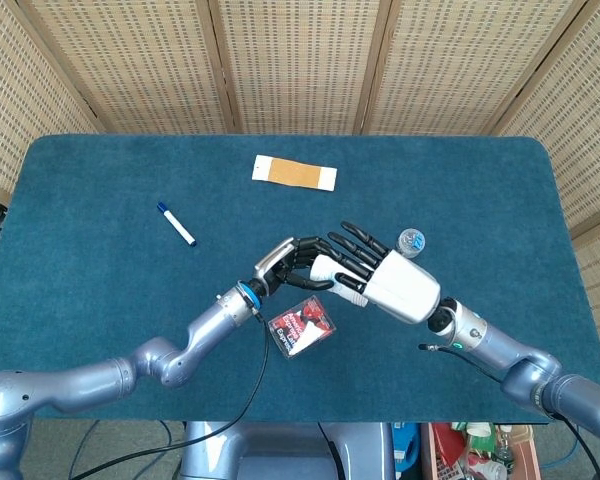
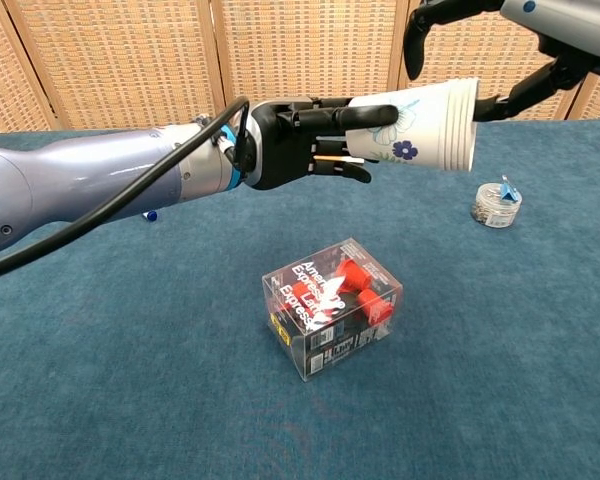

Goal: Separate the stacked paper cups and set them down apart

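A stack of white paper cups [image 2: 420,125] with a blue flower print lies sideways in the air, rims pointing right. My left hand [image 2: 300,140] grips the stack at its base end, fingers wrapped around it. In the head view the cups [image 1: 325,270] show only partly between the two hands, with the left hand [image 1: 288,260] on their left. My right hand [image 1: 395,285] reaches in from the right, its fingers [image 1: 352,243] spread over the stack. In the chest view the right hand [image 2: 540,30] brackets the rim from above and behind; I see no closed grip.
A clear plastic box [image 2: 332,320] with red pieces inside sits on the blue table [image 2: 130,400] right below the cups. A small jar [image 2: 497,203] stands to the right. A blue-capped marker [image 1: 176,223] and a tan strip [image 1: 294,172] lie farther back.
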